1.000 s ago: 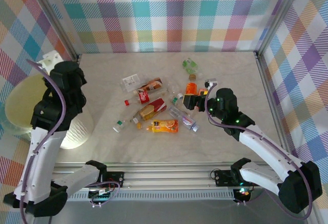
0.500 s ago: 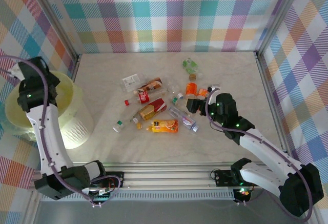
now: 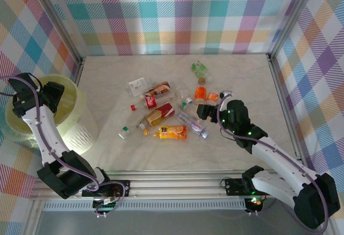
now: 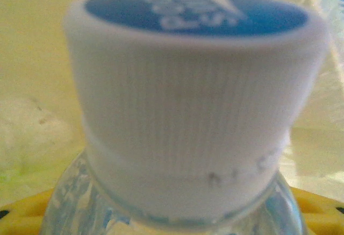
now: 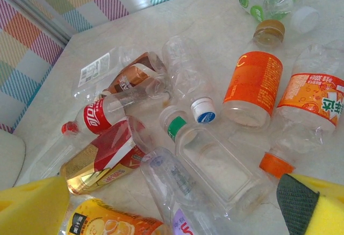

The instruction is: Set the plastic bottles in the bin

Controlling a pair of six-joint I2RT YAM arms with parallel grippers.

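the white cap [image 4: 188, 111] is finely ribbed plastic with a glossy blue top, on a bottle [image 4: 70, 208] of clear shiny plastic. the plastic bottles [image 5: 215, 165] are clear, creased and glossy, with slick printed labels [image 5: 252, 82]. the bin [image 3: 72, 98] is rippled plastic. the fingers [image 5: 27, 208] are hard yellow plastic with a rough dark pad.

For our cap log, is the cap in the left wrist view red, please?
No, the cap is ribbed white with a blue top.
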